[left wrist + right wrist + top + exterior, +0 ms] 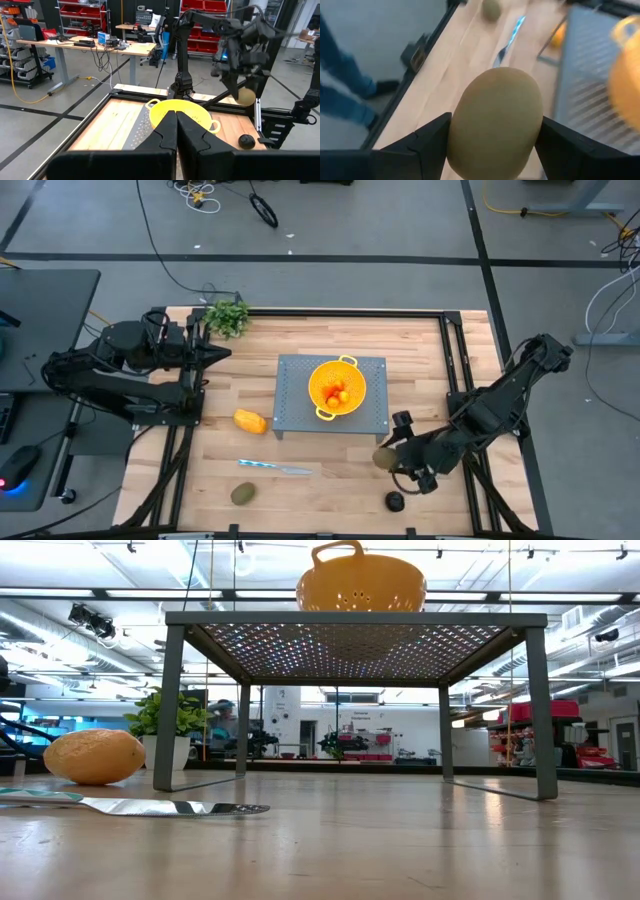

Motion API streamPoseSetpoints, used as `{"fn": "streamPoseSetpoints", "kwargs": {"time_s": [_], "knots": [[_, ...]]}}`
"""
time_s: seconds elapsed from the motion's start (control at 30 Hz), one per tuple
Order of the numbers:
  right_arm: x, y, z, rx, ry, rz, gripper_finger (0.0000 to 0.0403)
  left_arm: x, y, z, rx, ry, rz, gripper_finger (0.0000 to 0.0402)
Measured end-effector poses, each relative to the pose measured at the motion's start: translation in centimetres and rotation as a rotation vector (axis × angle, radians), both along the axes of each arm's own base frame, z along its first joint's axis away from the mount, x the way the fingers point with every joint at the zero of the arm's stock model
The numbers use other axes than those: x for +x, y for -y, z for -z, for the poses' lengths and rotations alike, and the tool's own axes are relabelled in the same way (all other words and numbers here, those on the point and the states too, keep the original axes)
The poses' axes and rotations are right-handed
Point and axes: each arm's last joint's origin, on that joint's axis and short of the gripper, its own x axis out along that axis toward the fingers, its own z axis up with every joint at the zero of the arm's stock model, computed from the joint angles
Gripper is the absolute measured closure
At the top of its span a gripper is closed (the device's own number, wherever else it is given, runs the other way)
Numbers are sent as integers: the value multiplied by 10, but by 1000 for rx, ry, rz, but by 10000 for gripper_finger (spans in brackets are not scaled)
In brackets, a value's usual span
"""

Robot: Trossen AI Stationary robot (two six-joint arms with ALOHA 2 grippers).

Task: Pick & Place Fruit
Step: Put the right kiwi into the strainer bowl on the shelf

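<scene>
Carrying the kiwi (495, 120) to the colander (338, 387) is the step in hand, as you can judge from where things lie. Your right hand (385, 459) holds that brownish-green oval across its middle, one finger on each flank, above the worktop (250, 350) just beside the near right corner of the perforated grey stand (300, 370). The yellow colander sits on top of that stand with a few small orange-red fruit (337, 393) already inside.

Lift first, then travel: the stand is raised on legs, so bring the kiwi clear above the rim before you move across (a low approach would likely clip the stand's edge or the colander's handle). Centre it over the bowl, lower until it is just above the fruit inside, and only then part the fingers, since a rounded fruit dropped from height may bounce out.

Still waiting on the worktop are the second kiwi (242, 494), the small blackish fruit (394, 501) just beside your right hand, and the yellow-orange oblong fruit (250, 421); leave the knife (275, 468) and the leafy green bunch (228, 316) alone. Your left hand (225, 353) rests fully closed and empty at the worktop's left side.
</scene>
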Motion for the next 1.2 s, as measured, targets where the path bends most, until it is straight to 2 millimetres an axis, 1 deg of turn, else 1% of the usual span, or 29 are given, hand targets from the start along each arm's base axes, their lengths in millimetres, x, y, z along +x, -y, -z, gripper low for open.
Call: {"fn": "streamPoseSetpoints", "kwargs": {"time_s": [0.13, 0.23, 0.4, 0.6, 0.77, 0.97, 1.2], "knots": [[5, 11, -26, 34, 75, 52, 140, 0, 0, 0, 0, 0, 0, 401], [5, 19, -43, 64, 121, 72, 140, 0, 0, 0, 2, 0, 0, 401], [0, 35, -64, 105, 185, 110, 140, 0, 0, 0, 1, 0, 0, 401], [-2, 43, -69, 119, 202, 129, 140, 0, 0, 0, -9, 2, 0, 401], [2, 51, -69, 118, 198, 145, 140, 0, 0, 0, -14, 3, -1, 401], [7, 78, -74, 38, 236, 198, 140, 0, 0, 0, -18, 3, -1, 400], [4, 116, -83, -32, 284, 297, 140, 0, 0, 0, -18, 3, -1, 400]]}}
